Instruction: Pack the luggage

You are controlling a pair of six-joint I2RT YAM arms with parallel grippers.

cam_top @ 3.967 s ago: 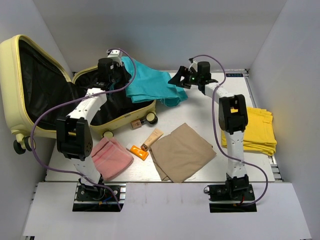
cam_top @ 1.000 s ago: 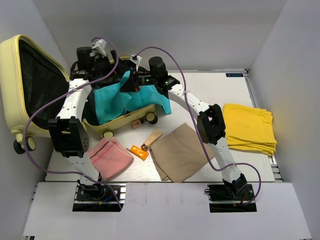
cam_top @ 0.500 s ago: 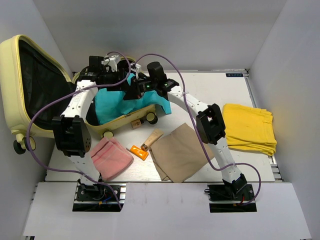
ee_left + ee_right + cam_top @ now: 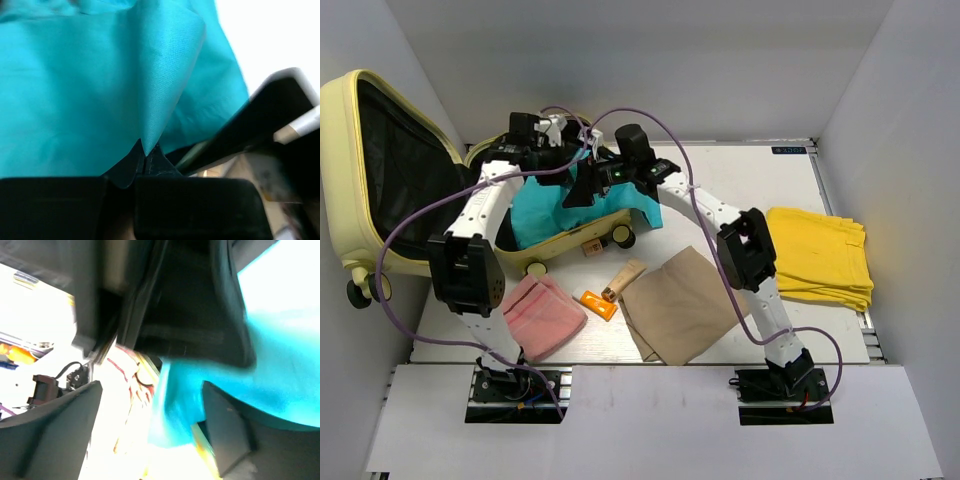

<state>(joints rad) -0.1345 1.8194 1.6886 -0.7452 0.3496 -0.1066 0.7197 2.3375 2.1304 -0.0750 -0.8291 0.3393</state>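
Clothes nearest the arms, a pink cloth [image 4: 542, 315], tan cloth [image 4: 682, 305] and yellow cloth [image 4: 818, 257], lie unpacked on the table [image 4: 760, 180]. Farther back, the left hand [image 4: 145, 156] pinches a teal cloth [image 4: 545, 205] draped half inside the open luggage [image 4: 345, 120] at far left. The right hand [image 4: 147, 435] is spread beside it.

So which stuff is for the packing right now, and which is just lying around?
In the job: luggage, teal cloth draped over its rim, left fingers shut on that cloth.
Lying about on the table: pink cloth, tan cloth, yellow cloth, orange tube, beige tube, small bottle.
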